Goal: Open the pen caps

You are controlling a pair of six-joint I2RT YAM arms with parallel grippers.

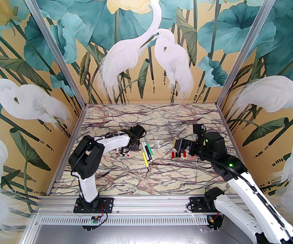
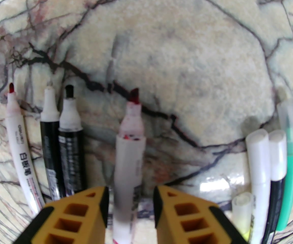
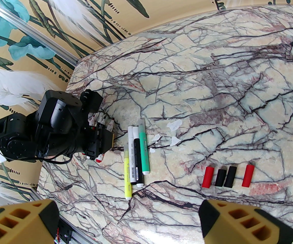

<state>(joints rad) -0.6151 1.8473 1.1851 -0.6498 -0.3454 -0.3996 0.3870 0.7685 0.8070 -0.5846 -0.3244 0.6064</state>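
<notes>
The left gripper (image 2: 130, 196) hangs low over the table (image 2: 187, 60) with its jaws a little apart. A white pen (image 2: 129, 141) with a bare red tip lies between them, and there is a small gap on each side, so the pen is not squeezed. Just to the left of it lie three uncapped pens (image 2: 50, 136) side by side, with their tips pointing the same way: one white with a red tip, one black with a pale tip, one black with a black tip. On the other side, near, lie four more pens (image 3: 136, 156) in a tight group: yellow, white, black and green. The right gripper (image 3: 129, 212) is held above the table, its jaws wide apart and nothing between them. Just in front of it four loose caps (image 3: 220, 177) lie in a row on the table: red, black, black, red. They are well apart from the pens. Between the pens and the caps lie some small whitish bits (image 3: 174, 124).
</notes>
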